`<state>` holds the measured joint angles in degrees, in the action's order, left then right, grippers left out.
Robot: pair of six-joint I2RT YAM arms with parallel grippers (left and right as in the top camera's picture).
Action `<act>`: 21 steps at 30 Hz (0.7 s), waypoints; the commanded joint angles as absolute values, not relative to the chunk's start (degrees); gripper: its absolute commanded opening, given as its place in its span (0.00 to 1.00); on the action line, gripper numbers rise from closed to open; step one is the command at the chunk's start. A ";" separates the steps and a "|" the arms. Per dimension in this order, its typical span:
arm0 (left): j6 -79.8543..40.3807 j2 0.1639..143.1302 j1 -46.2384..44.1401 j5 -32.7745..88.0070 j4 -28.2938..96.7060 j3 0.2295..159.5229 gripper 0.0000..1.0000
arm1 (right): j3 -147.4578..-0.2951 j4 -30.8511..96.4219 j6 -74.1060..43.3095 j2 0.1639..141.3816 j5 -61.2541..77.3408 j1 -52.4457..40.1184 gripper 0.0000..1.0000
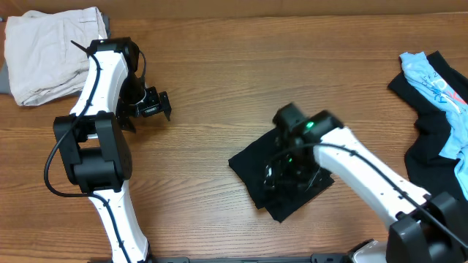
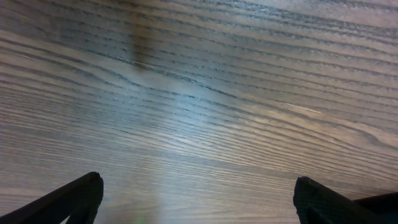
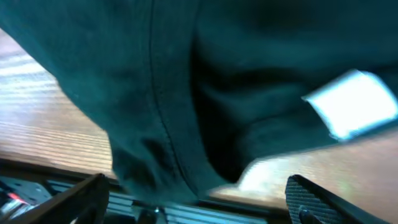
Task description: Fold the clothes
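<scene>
A wooden worktop [image 1: 219,58] seen from above, with two white-and-black robot arms reaching over it. Near the middle lies a plain black fabric garment [image 1: 252,172], folded into a compact, roughly square bundle set at an angle. The right hand [image 1: 291,174] sits directly over this bundle. Its wrist view shows both fingers [image 3: 81,199] spread wide and released, with dark cloth and a small white square label [image 3: 351,102] filling the space close to the lens. The left hand [image 2: 198,180] is well to the left of the black bundle, opened wide over bare wood and gripping nothing.

Further left of the bundle, toward the far edge, sits a heap of cream fabric garments [image 1: 51,51]. Far to the bundle's right, a light blue printed garment [image 1: 435,80] lies on loose black fabric pieces [image 1: 431,146] – all apparently unfolded.

The likely trouble is snagging: the cloth lies so close around the spread fingers that a layer could catch on a fingertip as the hand lifts, pulling the fold open. Soft fabric may also slump by itself – and the left hand is too far from the bundle to steady it.
</scene>
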<state>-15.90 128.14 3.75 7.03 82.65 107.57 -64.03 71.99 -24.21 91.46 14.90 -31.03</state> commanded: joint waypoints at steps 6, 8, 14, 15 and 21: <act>-14.11 127.20 3.62 7.05 83.74 107.35 1.00 | -54.39 65.54 -28.99 91.35 16.53 -34.74 0.38; -14.13 127.20 3.62 7.07 83.77 107.35 1.00 | -54.43 65.87 -29.28 91.31 16.38 -34.76 0.07; -14.15 127.20 3.62 7.09 83.77 107.35 1.00 | -54.48 70.08 -30.33 91.29 16.43 -34.76 0.04; -14.15 127.20 3.62 7.09 83.79 107.35 1.00 | -54.48 71.29 -30.37 91.29 16.40 -34.79 0.04; -14.15 127.20 3.62 7.09 83.96 107.35 1.00 | -49.98 71.05 -34.63 91.31 14.00 -35.31 0.11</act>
<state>-14.85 128.14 3.75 7.03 83.74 107.57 -53.32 71.83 -30.96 91.50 16.05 -34.76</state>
